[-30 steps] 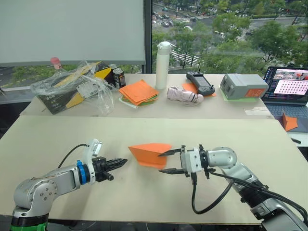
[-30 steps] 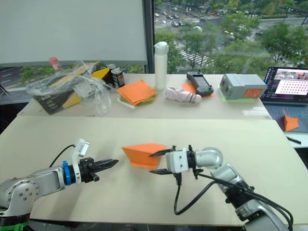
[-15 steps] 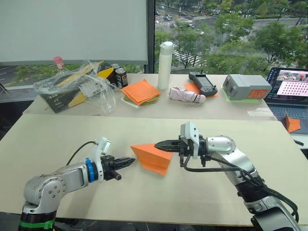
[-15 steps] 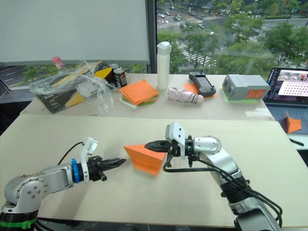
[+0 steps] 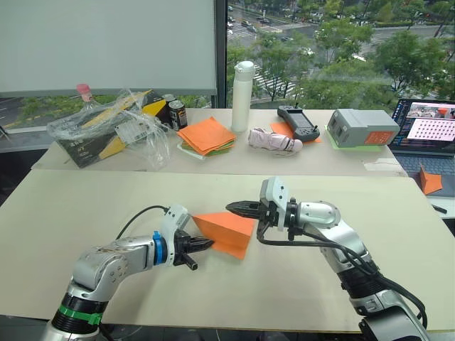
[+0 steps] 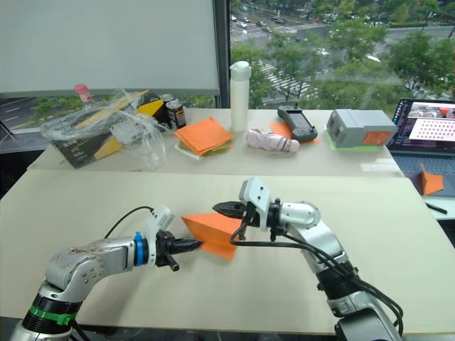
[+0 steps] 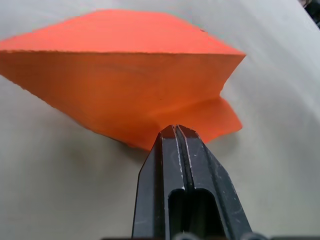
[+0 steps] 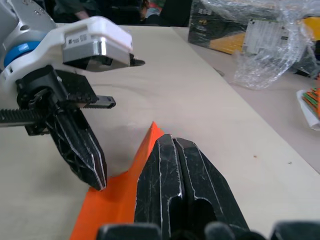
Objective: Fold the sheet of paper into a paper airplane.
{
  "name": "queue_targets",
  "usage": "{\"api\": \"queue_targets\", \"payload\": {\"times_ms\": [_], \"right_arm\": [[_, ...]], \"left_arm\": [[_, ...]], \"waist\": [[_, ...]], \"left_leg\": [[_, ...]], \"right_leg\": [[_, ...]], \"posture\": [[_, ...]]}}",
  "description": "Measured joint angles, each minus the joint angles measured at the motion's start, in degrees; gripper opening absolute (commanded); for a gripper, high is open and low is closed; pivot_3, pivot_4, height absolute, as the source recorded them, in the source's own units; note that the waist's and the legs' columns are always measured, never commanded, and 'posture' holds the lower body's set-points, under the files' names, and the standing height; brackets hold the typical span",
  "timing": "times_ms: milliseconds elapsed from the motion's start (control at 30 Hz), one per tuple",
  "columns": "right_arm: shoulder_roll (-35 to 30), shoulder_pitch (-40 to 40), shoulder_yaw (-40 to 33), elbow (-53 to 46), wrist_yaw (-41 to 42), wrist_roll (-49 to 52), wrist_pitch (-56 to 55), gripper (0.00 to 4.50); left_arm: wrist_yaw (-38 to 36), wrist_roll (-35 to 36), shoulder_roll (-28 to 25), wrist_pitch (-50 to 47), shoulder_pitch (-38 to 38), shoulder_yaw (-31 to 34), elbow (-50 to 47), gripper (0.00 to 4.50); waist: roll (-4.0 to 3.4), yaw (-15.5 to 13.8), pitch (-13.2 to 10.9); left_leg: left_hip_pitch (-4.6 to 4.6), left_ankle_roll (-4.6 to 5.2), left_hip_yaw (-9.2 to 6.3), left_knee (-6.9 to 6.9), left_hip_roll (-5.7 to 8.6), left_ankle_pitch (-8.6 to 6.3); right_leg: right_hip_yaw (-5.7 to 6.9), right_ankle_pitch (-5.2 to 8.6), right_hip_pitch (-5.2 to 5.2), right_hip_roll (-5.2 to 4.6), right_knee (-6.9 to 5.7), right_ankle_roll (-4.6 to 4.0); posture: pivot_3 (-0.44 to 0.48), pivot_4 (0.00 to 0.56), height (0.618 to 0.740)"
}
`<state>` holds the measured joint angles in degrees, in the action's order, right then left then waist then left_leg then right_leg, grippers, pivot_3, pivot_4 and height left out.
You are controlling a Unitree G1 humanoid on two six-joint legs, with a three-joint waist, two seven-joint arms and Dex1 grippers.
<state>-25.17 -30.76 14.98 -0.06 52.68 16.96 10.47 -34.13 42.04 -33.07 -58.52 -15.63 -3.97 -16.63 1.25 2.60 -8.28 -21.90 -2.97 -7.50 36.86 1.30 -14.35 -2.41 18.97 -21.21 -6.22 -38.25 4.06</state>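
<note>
Behind the pale front table (image 5: 85, 206) a second table carries clutter under a window: a box in crinkled plastic wrap (image 5: 106, 131) far off beyond the left gripper, then a dark can (image 5: 176, 114), a thick stack of orange and green sheets (image 5: 206, 136), a white bottle (image 5: 242, 87), a handheld controller (image 5: 297, 122), a grey box (image 5: 359, 128) and a laptop (image 5: 425, 128) well out past the right arm.

On the near table, the left gripper (image 5: 201, 246) lies low with its two black fingers pressed together. In its wrist view the tips (image 7: 176, 131) touch the lower edge of the paper airplane (image 5: 226, 231), which sits just ahead of it as a partly folded orange wedge with one flap lifted. Whether a layer is pinched between the fingers or the tips only press against it, I cannot tell; either way the contact looks meant to pin that corner so the paper does not slide.

Just across the wedge, the right gripper (image 5: 238, 208) points toward the left one, fingers closed together, tips hovering above the paper. Its wrist view shows the orange flap (image 8: 125, 200) directly beneath its fingers, with the left gripper's tip on the paper close by. That closed, blade-like pose seems suited to pressing or running along a crease rather than picking up.

The wedge is not yet flat and sharp, so the folding looks unfinished.
</note>
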Motion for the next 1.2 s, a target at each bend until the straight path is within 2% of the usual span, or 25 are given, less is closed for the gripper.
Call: {"api": "queue_targets", "payload": {"times_ms": [200,1200], "right_arm": [[0.33,0.29,0.0,0.54,-0.51,-1.14,0.6,0.01],[-3.48,5.6,5.45,-2.77,5.41,-8.18,4.92,0.01]], "left_arm": [[-2.36,-2.76,0.01,1.18,0.76,-3.75,0.07,0.0],[-4.15,-5.84,0.81,3.76,2.51,-3.44,0.19,0.0]], "waist": [[0.0,0.04,0.0],[0.0,-0.03,0.0]], "left_leg": [[0.0,0.0,0.0,0.0,0.0,0.0],[0.09,0.01,0.0,0.04,0.0,0.0]], "right_leg": [[0.0,0.0,0.0,0.0,-0.01,0.0],[-0.01,0.0,0.03,0.0,-0.16,0.0]], "posture": [[0.0,0.15,0.74],[0.0,0.15,0.74]]}}
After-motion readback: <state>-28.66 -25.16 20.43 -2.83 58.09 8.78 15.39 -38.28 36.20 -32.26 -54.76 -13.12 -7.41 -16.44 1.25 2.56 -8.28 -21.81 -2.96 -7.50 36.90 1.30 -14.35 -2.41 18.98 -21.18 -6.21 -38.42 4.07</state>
